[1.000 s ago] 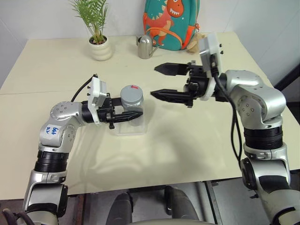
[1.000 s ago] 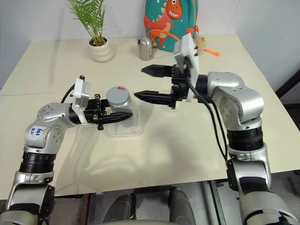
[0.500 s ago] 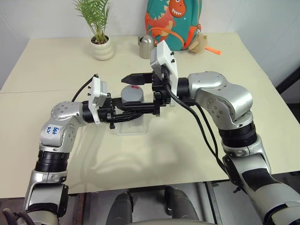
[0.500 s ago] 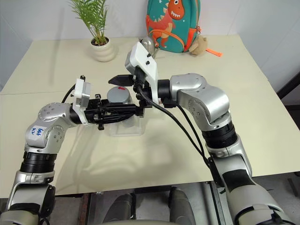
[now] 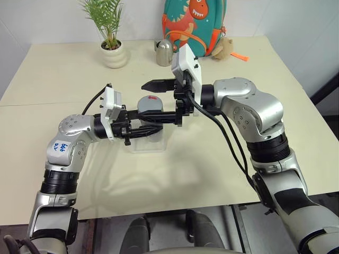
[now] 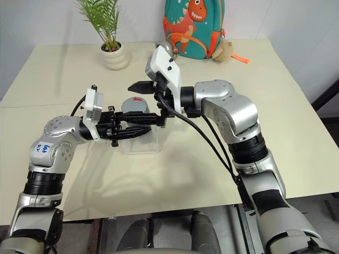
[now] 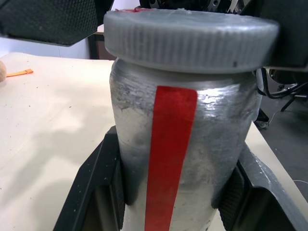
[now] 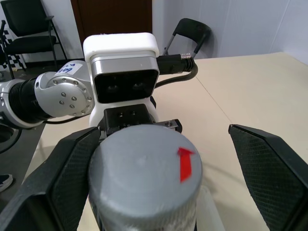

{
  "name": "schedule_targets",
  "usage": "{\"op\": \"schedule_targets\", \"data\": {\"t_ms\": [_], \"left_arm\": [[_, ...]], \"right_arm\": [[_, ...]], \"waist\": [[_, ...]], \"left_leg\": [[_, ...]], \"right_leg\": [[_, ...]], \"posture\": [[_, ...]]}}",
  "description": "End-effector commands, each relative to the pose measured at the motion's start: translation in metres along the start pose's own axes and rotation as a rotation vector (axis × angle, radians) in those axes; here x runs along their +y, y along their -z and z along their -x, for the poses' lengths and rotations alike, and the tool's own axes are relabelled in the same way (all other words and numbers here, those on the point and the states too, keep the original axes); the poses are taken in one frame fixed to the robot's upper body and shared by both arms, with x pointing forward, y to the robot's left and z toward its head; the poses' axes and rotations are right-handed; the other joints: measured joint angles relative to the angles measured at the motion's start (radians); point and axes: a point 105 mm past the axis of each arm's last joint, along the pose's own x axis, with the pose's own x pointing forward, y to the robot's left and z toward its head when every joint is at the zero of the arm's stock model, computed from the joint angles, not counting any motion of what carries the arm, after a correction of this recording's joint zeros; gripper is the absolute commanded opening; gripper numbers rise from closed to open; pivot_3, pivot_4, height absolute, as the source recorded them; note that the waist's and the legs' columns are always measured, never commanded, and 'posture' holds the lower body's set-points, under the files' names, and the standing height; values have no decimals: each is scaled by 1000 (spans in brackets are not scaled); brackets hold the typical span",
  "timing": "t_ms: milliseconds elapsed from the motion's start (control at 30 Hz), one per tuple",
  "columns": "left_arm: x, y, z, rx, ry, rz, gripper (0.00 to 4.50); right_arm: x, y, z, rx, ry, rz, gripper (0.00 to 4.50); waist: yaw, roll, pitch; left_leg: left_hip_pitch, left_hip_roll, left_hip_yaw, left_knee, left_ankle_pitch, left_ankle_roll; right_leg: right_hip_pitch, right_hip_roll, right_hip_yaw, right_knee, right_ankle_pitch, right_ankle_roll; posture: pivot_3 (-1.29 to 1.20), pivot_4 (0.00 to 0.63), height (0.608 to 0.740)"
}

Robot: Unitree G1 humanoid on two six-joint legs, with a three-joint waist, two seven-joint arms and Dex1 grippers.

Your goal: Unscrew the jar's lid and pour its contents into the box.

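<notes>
The left claw (image 5: 139,125) is clamped on the jar (image 5: 150,112), held upright over the box (image 5: 146,143) on the desk (image 5: 201,159). The right claw (image 5: 153,100) spreads wide around the lid (image 8: 144,171), 1 finger each side. Behind it: watering can (image 5: 164,53), backpack (image 5: 196,21), plant (image 5: 112,47)

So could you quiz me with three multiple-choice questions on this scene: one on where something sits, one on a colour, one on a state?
1. Where is the jar?
A. beside the plant
B. above the box, in the left gripper
C. lying on the floor

2. What colour is the stripe on its side?
A. red
B. blue
C. green

3. The lid is:
A. inside the box
B. on the table
C. on the jar

Answers: B, the left fingers clamp its body; A, the left wrist view shows red; C, the cap sits between the open right gripper fingers.
</notes>
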Motion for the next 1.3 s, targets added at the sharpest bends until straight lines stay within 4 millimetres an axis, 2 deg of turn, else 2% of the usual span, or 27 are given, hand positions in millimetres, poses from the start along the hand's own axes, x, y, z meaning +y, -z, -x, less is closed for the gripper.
{"op": "schedule_targets", "data": {"t_ms": [33,267,600,867,1300], "left_arm": [[-2,-14,-2,-25,19,-57,1941],[-2,-15,-1,-32,18,-61,1941],[-3,-16,-1,-37,27,-65,1941],[-4,-16,1,-30,31,-63,1941],[-4,-15,-2,-29,37,-56,1941]], "right_arm": [[-6,-12,16,-43,36,37,4470],[-7,-10,27,-43,34,13,4470],[1,-10,28,-54,-7,5,4470],[12,-18,30,-93,-71,-2,4470],[11,-11,5,-60,-69,-9,4470]], "waist": [[0,0,0],[-1,0,0],[0,0,0],[0,0,0],[0,0,0]], "left_leg": [[0,0,0,0,0,0],[0,0,0,0,0,0],[0,0,0,0,0,0],[0,0,0,0,0,0],[0,0,0,0,0,0]], "right_leg": [[0,0,0,0,0,0],[0,0,0,0,0,0],[0,0,0,0,0,0],[0,0,0,0,0,0],[0,0,0,0,0,0]], "posture": [[0,150,740],[0,150,740],[0,150,740],[0,150,740],[0,150,740]]}}
